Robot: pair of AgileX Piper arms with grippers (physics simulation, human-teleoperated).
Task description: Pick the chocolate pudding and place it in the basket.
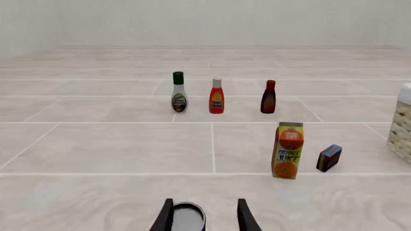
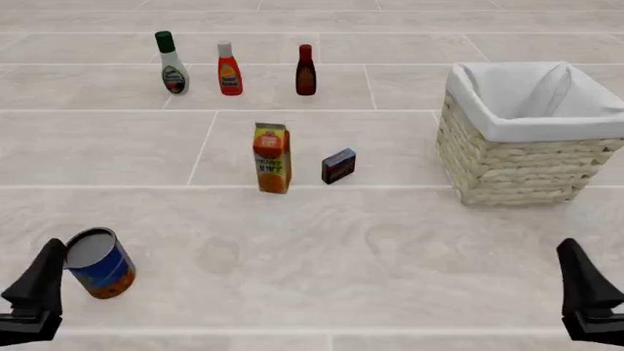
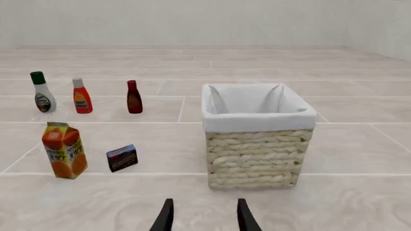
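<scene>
Tiled tabletop, both grippers spread and holding nothing. Pudding box (image 2: 338,166) stands just beside the juice carton (image 2: 272,158), well apart from the basket (image 2: 507,157). Right gripper (image 3: 204,216) should approach from the basket side, clear of the carton. Only the front view shows the can (image 2: 99,263) whole.

You can read "ORANGE JUICE" on the orange juice carton (image 1: 288,150), smaller txt above it too blurred, labels on bottles, can & pudding box illegible
</scene>
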